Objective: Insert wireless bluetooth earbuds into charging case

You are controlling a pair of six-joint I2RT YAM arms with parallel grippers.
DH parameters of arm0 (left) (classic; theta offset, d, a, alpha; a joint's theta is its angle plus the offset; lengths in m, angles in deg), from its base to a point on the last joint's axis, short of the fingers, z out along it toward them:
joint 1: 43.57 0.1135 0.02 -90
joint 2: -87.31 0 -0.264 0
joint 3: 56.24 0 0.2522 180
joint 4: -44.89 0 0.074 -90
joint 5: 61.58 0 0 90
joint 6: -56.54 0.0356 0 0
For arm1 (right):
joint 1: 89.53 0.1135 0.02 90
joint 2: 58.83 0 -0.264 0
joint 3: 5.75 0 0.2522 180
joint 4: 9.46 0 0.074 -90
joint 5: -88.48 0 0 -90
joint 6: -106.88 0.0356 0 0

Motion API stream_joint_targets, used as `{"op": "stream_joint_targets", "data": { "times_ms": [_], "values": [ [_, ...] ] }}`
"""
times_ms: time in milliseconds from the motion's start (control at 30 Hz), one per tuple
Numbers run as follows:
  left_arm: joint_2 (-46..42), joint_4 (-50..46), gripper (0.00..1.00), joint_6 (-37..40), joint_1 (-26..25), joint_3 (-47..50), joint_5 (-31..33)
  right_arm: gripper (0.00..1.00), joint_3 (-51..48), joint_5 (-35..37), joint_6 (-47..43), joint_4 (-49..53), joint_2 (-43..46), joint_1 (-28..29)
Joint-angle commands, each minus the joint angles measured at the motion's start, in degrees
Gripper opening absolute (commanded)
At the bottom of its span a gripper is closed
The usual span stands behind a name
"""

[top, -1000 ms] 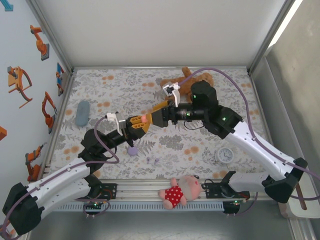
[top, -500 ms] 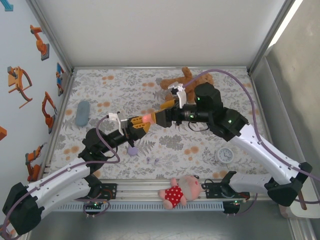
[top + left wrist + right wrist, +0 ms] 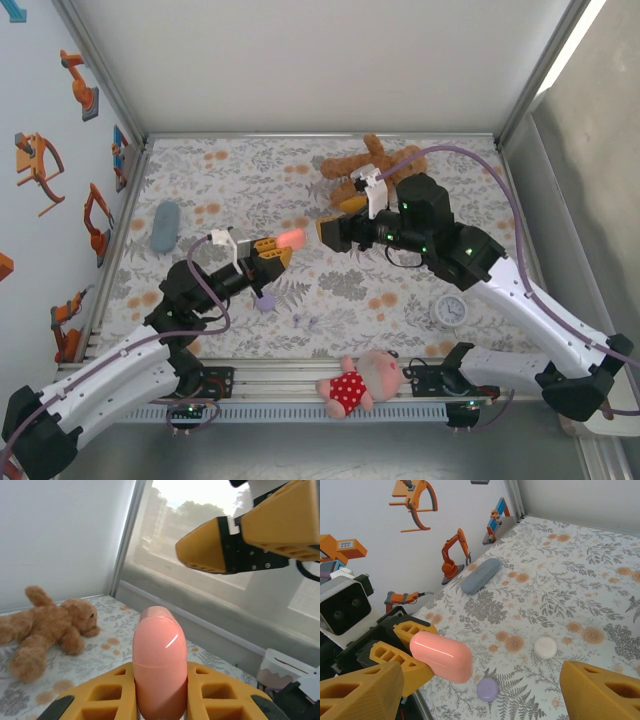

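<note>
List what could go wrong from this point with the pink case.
1. The left gripper pinches only the lower end of the smooth, rounded pink case, held above the table. The case may slip or twist out and fall.
2. The open right gripper faces the case from nearby. A misaligned approach might knock it loose.
3. The lilac earbuds lying on the table are tiny, so picking them up may fail.

Top camera overhead, looking down, wrist cameras close, facing each other, sharing coral case (image 3: 160, 665)
</note>
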Motion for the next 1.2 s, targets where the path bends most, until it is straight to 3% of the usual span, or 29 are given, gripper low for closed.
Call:
{"op": "stream_joint_targets", "data": {
  "times_ms": [0, 233, 567, 800, 1033, 1167],
  "values": [
    [-1.2, -10.7, 0.0, -1.5, 0.0, -1.2, 6.8, 0.8, -0.4, 2.2, -1.3, 0.8, 0.1, 0.1],
    [2.7, -24.9, 0.0, -4.2, 1.7, -4.9, 15.1, 0.8, -0.7, 2.7, -1.2, 1.2, 0.4, 0.1],
    [6.1, -30.6, 0.0, -11.4, 11.7, -5.6, 11.2, 0.81, -1.6, 3.8, -0.9, 0.9, 0.5, 0.1],
    [7.9, -37.0, 0.0, -11.7, 17.4, -6.4, 11.1, 0.82, -2.3, 4.1, -0.9, 0.7, 0.8, 0.1],
    [13.0, -37.6, 0.0, -12.0, 25.8, -7.6, 2.8, 0.82, -3.0, 4.7, -1.0, 0.9, 1.3, 0.1],
    [20.5, -35.9, 0.0, -9.6, 30.2, -10.1, -6.4, 0.82, -3.1, 5.0, -1.3, 1.0, 1.8, 0.1]
  ]
}}
